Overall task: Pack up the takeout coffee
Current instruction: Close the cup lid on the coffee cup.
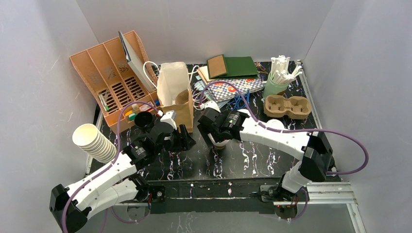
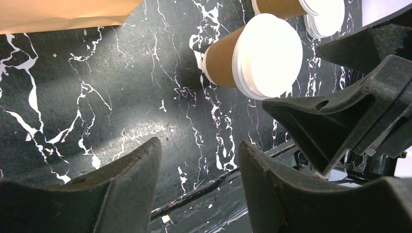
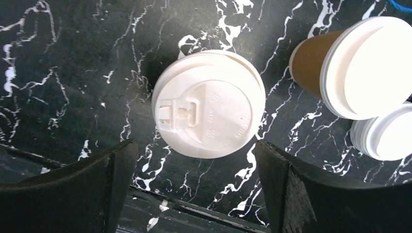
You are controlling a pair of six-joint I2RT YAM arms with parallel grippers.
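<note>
The right claw (image 3: 194, 149) hangs wide open over a coffee cup (image 3: 209, 104) that stands on the black table (image 1: 252, 155) with white streaks. The cup is right below the claw, between its two fingers, and neither finger touches it. The cup wears a white round lid (image 3: 228, 77) with a little flap for sipping. The lid has tiny raised letters near its edge, but they are too small to read. A second coffee cup (image 3: 311, 63), brown on the side with a white lid, stands just beside the first one. A pile of lids (image 3: 388, 138) lies next to that one. The left claw (image 2: 199, 143) is close to the right claw, a bit to its left. Its fingers are partly apart and hold nothing; only bare table shows between them. A brown paper bag (image 1: 183, 109) stands open just behind the left claw. Farther back on the right lies a brown cup tray (image 1: 286, 107) with round holes. A black cup (image 1: 143, 120) sits near the left arm, and a stack of cream cups (image 1: 94, 141) leans at the left edge. No brand name or label can be read on the cups or the bag.
</note>
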